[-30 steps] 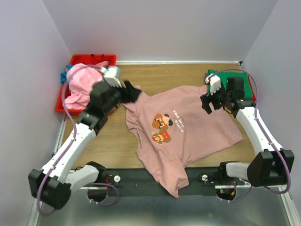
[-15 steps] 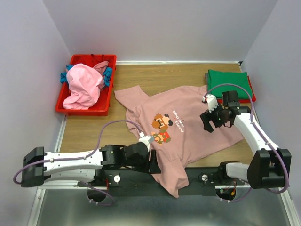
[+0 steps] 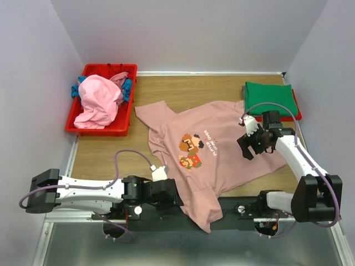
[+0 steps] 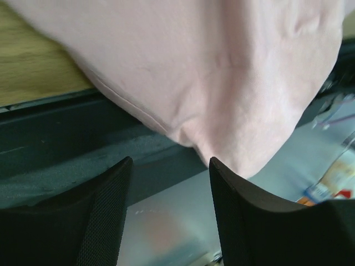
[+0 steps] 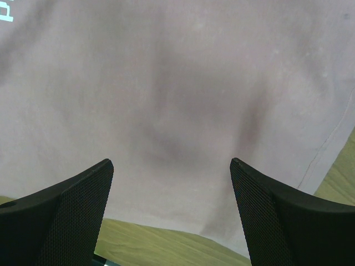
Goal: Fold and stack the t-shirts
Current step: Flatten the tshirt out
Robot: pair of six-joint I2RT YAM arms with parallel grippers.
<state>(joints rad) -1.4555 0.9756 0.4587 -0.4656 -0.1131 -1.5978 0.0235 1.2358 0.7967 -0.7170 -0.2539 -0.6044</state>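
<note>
Two grippers, both with jaws spread wide and gripping nothing. We note the left gripper [image 4: 171, 165] at the table's [image 3: 105, 152] near edge, just beside the hanging sleeve of the dusty-pink t-shirt [image 3: 227, 152], contact not discernible. The right gripper [image 5: 172, 163] hovers over that shirt's cloth toward the table's right side. The shirt lies print-up across the table's middle, sleeve draped over its near edge.

At least four t-shirts [image 3: 222, 149], two red bins [image 3: 100, 130], two arms [image 3: 89, 191]

Bare tabletop [image 3: 108, 148] between red bin [image 3: 99, 131] and dusty-pink t-shirt [image 3: 233, 158]; green t-shirt [image 3: 270, 98] beyond.
</note>
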